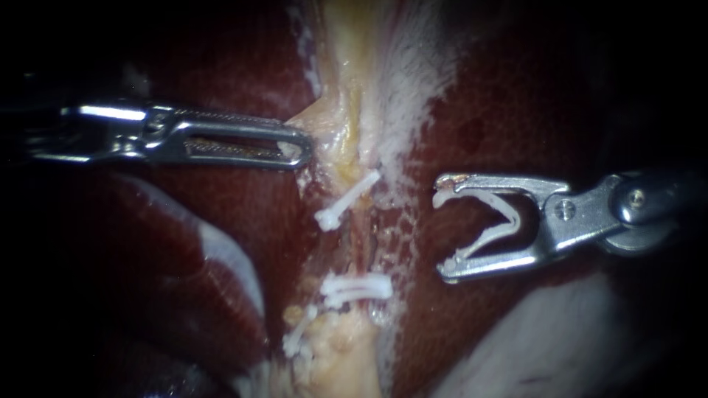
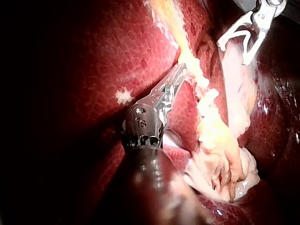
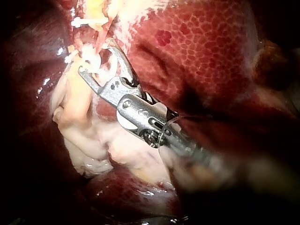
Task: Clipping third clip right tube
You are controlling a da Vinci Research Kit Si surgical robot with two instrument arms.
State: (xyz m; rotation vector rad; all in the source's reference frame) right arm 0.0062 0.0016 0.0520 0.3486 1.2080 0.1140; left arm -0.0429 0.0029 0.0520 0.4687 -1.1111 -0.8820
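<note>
Left instrument (image 1: pixel 299 149) jaws grip tissue (image 1: pixel 327 127); right instrument (image 1: pixel 442 234) jaws hold an open clip (image 1: pixel 504 221), which must next straddle the tube (image 1: pixel 361 243).

Endoscope view: light comes from the camera's own side and pools in the middle. The pale tissue (image 1: pixel 346 110) and the clip (image 1: pixel 490 221) in the right instrument (image 1: pixel 442 234) glare white. The left instrument (image 1: pixel 301 147) carries bright streaks along its metal. The liver (image 1: pixel 501 125) fades to dark red, and every corner is black. Both wrist views are brighter. The liver is lit ahead of each instrument and wet spots glint. The shafts nearest the camera lie in shadow, with blackness round the rim.
</note>
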